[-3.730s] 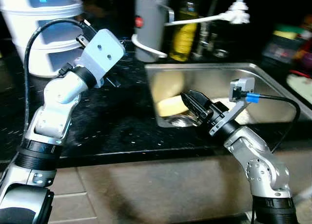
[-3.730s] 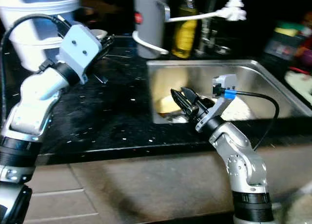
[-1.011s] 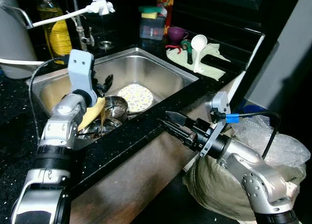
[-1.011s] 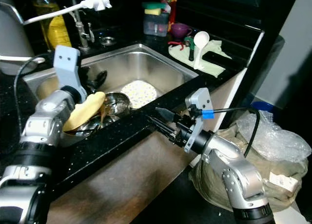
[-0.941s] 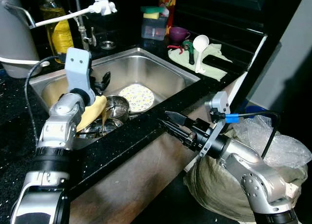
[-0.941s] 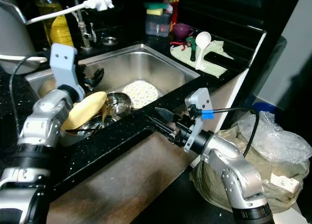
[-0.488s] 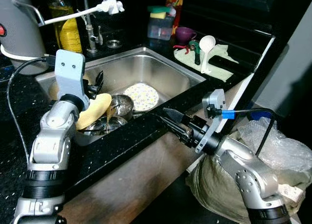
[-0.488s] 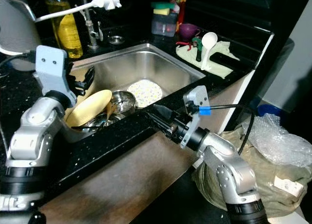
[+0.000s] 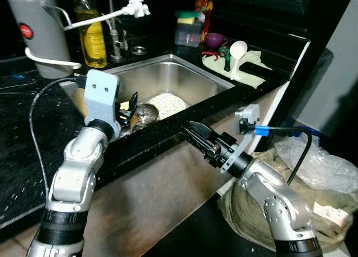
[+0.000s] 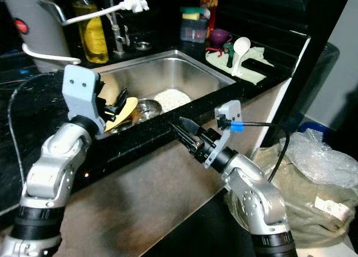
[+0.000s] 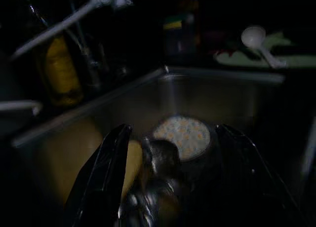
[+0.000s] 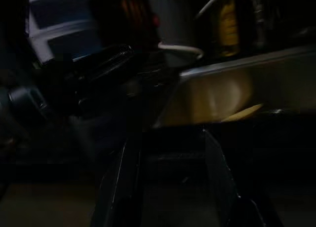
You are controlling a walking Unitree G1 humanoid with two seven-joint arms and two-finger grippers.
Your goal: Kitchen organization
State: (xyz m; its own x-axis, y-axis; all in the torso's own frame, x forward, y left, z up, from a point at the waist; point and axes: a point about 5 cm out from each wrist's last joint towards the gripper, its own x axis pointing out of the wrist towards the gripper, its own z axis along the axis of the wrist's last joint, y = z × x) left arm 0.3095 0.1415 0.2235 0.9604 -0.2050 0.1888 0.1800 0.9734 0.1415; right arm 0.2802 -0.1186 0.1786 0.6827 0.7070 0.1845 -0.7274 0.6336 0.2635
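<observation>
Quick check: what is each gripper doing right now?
Left gripper: open, holding nothing, poised over the dishes in the sink.
Right gripper: open, holding nothing, in front of the counter edge.

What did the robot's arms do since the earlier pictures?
The view swung, so the camera moved. The left gripper, earlier up over the black counter, has come to the steel sink's near edge, open over the yellow plate. The right gripper, earlier over the sink, now hangs outside its front edge. The dishes stayed in the sink.

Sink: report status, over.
Left end effector open above the sink. Right end effector open before counter edge. Yellow plate and steel bowl inside.
</observation>
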